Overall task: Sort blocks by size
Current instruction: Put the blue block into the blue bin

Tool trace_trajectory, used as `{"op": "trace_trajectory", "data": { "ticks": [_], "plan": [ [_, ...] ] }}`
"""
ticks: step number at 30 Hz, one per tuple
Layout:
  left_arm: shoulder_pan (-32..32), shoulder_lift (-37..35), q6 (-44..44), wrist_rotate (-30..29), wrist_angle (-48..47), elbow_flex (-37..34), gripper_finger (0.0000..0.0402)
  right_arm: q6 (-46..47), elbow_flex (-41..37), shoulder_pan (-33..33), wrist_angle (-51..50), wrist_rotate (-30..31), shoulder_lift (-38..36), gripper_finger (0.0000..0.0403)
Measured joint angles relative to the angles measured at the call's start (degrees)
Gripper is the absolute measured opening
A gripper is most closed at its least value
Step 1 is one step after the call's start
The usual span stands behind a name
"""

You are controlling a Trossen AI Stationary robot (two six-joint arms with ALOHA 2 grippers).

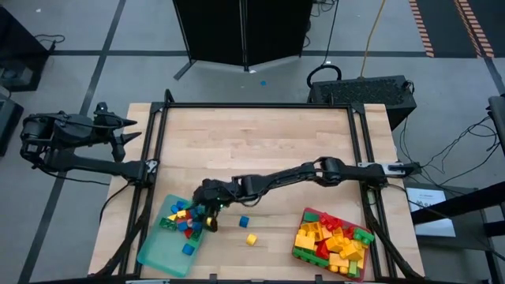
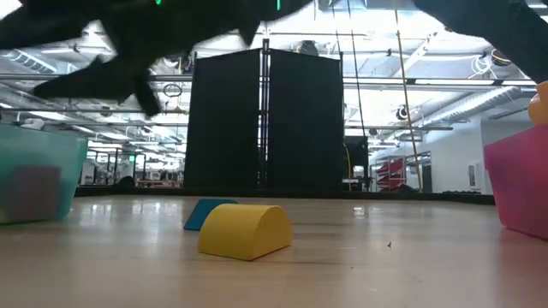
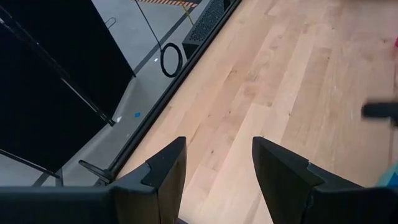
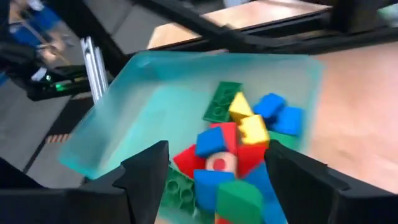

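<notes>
From above: right gripper (image 1: pixel 207 207) poised over teal tray (image 1: pixel 155 254) at seven o'clock, likely after a drop; two loose blocks (image 1: pixel 247 230) on table (image 1: pixel 260 142); larger ones heaped in red tray (image 1: pixel 301 252) at five. Left gripper (image 1: pixel 125 134) parked at nine, fingers apart, empty. Wrist view: right fingers (image 4: pixel 148 163) spread, nothing held, small pieces beneath.

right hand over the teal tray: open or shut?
Open. The right wrist view shows the right hand with fingers spread and nothing between them, above the blocks in the teal tray.
</notes>
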Motion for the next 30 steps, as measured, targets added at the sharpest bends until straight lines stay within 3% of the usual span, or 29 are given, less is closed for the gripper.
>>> {"op": "trace_trajectory", "data": {
  "ticks": [7, 13, 22, 30],
  "plan": [
    [0.0, 0.0, 0.0, 0.0, 0.0, 0.0, 0.0187, 3.48, 12.27, 0.22, -37.39, 3.83, -5.01, 0.0251],
    [0.0, 0.0, 0.1, 0.0, -0.04, 0.01, 0.0187, -2.34, 8.11, 5.25, -59.74, 4.62, -5.44, 0.0249],
    [0.0, 0.0, 0.25, -0.02, -0.06, 0.0, 0.0187, -34.44, 3.76, 10.15, -54.43, 5.1, -5.44, 0.0249],
    [-0.01, 0.0, -1.38, -0.02, -0.08, 0.0, 0.0187, -39.48, 3.74, 8.62, -51.81, 6.69, -5.22, 0.0249]
  ]
}}
